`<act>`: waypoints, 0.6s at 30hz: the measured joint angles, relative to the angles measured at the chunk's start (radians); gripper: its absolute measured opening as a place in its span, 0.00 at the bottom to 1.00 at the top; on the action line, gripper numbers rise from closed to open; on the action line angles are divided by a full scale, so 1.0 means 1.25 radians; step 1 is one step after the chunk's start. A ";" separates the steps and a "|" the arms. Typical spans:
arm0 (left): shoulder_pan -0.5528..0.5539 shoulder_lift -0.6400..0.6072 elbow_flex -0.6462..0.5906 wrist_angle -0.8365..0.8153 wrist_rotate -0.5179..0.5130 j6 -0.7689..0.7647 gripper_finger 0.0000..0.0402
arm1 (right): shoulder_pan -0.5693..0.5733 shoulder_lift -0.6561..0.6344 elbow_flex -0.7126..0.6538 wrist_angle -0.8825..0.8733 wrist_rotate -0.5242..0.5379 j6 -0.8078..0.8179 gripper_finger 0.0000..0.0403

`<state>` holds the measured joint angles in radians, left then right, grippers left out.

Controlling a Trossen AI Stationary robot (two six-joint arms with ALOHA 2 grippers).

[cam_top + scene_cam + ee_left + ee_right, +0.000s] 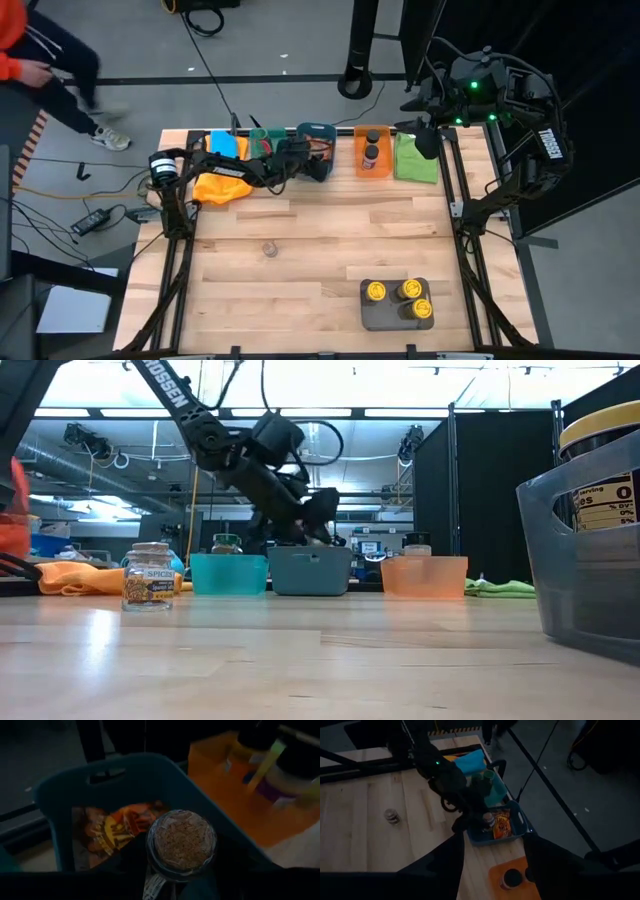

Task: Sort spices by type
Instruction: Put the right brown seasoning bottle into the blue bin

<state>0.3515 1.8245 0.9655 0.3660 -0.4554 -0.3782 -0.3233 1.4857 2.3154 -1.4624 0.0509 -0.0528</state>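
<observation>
My left gripper [312, 165] reaches across the far side of the table and is shut on a small spice jar [183, 845] with a brown-speckled lid, over the blue-grey bin [318, 140]. Orange foil packets [117, 827] lie in that bin. The orange bin [372, 152] next to it holds two dark-lidded jars. One jar [270, 248] stands alone mid-table; it also shows in the low view [150, 576]. Three yellow-lidded jars [400, 293] stand in the grey tray [378, 318]. My right gripper [492, 870] is part shut and empty at the far right corner. My left gripper pinches the jar's body just below the lid [159, 870] between its two fingers, one on each side. The fingers slant down from the table's left. The jar is clear of the blue-grey bin's floor, above the packets, its lid turned toward the wrist camera.
A teal bin [228, 573] stands left of the blue-grey bin [310, 572]. A yellow cloth [220, 186] and a blue one [226, 146] lie at the far left, a green cloth [416, 160] at the far right. A person [40, 60] walks beyond the table's far left corner.
</observation>
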 joint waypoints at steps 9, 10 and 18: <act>0.006 0.051 0.053 -0.050 0.011 -0.041 0.43 | 0.000 0.000 0.000 0.000 0.000 -0.001 0.53; 0.010 0.051 0.053 -0.066 0.011 -0.064 0.43 | 0.000 0.000 0.000 0.000 -0.001 -0.002 0.53; 0.028 0.068 0.052 -0.102 0.051 -0.142 0.43 | 0.000 0.000 0.000 0.000 0.000 -0.002 0.52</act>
<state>0.3862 1.9095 1.0310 0.2384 -0.3913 -0.5559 -0.3233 1.4857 2.3154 -1.4620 0.0505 -0.0555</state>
